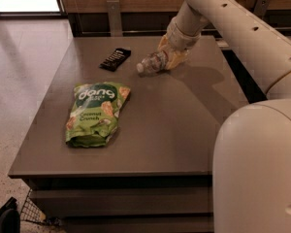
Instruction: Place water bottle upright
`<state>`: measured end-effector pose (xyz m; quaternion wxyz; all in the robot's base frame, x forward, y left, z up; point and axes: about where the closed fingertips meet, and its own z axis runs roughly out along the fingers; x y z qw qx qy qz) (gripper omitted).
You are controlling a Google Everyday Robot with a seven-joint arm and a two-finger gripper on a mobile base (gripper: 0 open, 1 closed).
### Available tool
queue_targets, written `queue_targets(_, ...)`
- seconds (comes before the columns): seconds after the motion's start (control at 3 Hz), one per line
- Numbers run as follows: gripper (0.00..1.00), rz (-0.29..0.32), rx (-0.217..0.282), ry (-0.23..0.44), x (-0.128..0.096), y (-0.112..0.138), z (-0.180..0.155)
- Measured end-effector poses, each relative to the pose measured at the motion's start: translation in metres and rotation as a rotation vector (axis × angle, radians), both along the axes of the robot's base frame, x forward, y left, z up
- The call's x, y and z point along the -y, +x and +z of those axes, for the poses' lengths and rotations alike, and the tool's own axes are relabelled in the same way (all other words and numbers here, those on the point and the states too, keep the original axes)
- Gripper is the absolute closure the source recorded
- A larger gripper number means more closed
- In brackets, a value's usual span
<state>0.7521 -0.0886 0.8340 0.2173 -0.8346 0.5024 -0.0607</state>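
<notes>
The water bottle (149,64) is a small clear bottle with a white cap. It lies on its side at the back middle of the dark table (174,125), cap pointing left toward the front. My gripper (170,56) reaches down from the white arm at the upper right and is closed around the bottle's base end. The bottle still rests on the table top, and its base is hidden behind the cream-coloured fingers (178,58).
A green snack bag (94,111) lies flat at the left middle of the table. A black bar-shaped packet (115,58) lies at the back left. The robot's white body (262,169) fills the right foreground. A wooden wall runs behind the table.
</notes>
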Motion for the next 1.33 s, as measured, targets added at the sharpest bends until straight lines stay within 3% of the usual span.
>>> queue_targets(0.33, 1.0, 0.003, -0.006, 0.0, -0.002, 0.001, -0.003)
queue_targets(0.67, 1.0, 0.003, -0.011, 0.003, -0.002, 0.002, -0.002)
queue_targets(1.0, 1.0, -0.007, -0.011, 0.039, 0.002, 0.005, 0.019)
queue_targets(1.33, 1.0, -0.074, -0.013, 0.128, 0.019, 0.001, 0.055)
